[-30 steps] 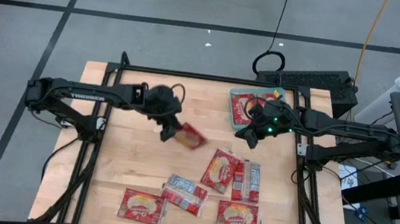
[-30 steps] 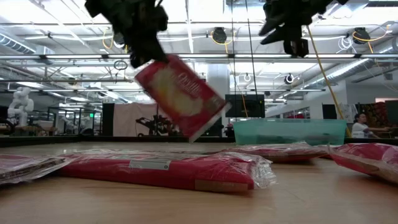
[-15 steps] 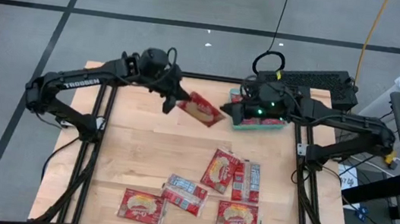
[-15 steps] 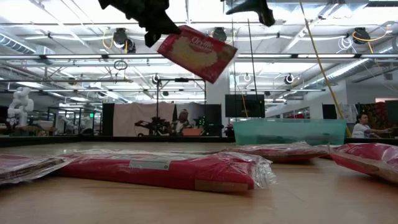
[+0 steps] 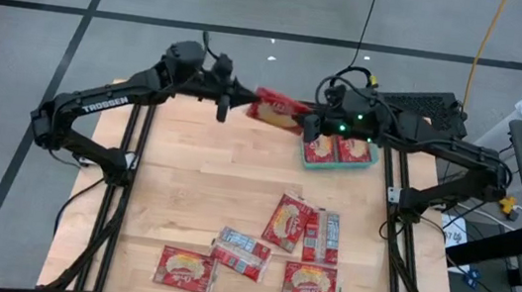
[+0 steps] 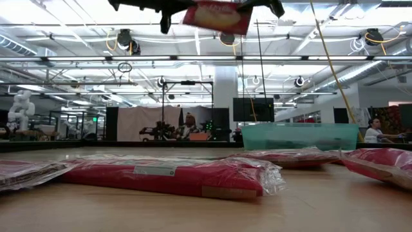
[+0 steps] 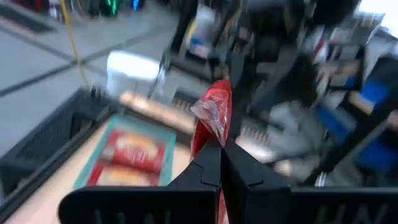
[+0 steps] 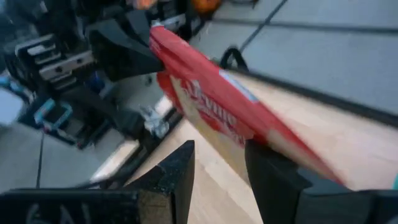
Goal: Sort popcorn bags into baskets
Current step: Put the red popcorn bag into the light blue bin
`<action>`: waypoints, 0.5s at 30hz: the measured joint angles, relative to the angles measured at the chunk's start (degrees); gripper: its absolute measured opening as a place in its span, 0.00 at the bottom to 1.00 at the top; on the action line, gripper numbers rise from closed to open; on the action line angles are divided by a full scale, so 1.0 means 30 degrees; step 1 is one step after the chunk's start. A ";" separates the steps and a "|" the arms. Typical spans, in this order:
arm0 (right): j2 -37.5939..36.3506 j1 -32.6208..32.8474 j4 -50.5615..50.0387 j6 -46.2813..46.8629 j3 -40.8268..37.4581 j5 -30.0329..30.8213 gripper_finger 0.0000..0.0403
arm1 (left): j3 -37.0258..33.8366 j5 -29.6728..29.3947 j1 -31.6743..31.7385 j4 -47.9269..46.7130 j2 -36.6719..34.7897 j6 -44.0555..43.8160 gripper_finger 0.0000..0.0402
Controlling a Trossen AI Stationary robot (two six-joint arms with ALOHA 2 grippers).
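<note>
A red popcorn bag (image 5: 277, 111) hangs high over the table's far edge, with my left gripper (image 5: 231, 103) shut on it. My right gripper (image 5: 309, 124) stands open at the bag's other end; in the right wrist view its fingers (image 8: 180, 174) sit just under the bag (image 8: 211, 106). The teal basket (image 5: 376, 160) stands at the far right with two bags (image 5: 320, 149) flat inside. Several more bags (image 5: 284, 221) lie flat on the near half of the table. My left gripper pinches the bag's crimped end edge (image 7: 211, 121) between its two shut fingers. The fingers come nearly level from the table's left. The bag sticks out beyond them toward the right, lifted clear of the table and roughly level. Whether my right gripper touches the bag, I cannot tell.
The loose bags cluster at the near middle and near right (image 5: 310, 284), with one at the near left (image 5: 186, 268). Bare wood (image 5: 186, 187) lies between them and the far edge. A dark keyboard-like box (image 5: 416, 105) sits beyond the basket. People show in the room behind (image 6: 372, 129).
My left gripper has risen and swung toward the far edge and to the right, carrying the bag, which has tipped from hanging slanted down to nearly level. My right gripper has lifted from beside the basket and gone toward the far edge, up to the bag's free end.
</note>
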 joint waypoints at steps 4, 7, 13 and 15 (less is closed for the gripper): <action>-0.0385 -0.0239 0.0676 -0.0117 0.0001 0.0492 0.33 | 0.0000 -0.1117 0.0180 0.2571 -0.0007 -0.2066 0.00; -0.0651 -0.0500 0.0652 -0.0024 -0.0006 0.0499 0.33 | 0.0000 -0.1672 0.0478 0.3987 -0.0007 -0.3109 0.00; -0.0708 -0.0641 0.1374 -0.0168 0.0000 0.0448 0.33 | 0.0000 -0.2827 0.1319 0.7163 -0.0007 -0.6218 0.00; -0.0662 -0.0641 0.1372 -0.0180 -0.0004 0.0494 0.33 | -0.0007 -0.3248 0.1388 0.8205 -0.0007 -0.6660 0.00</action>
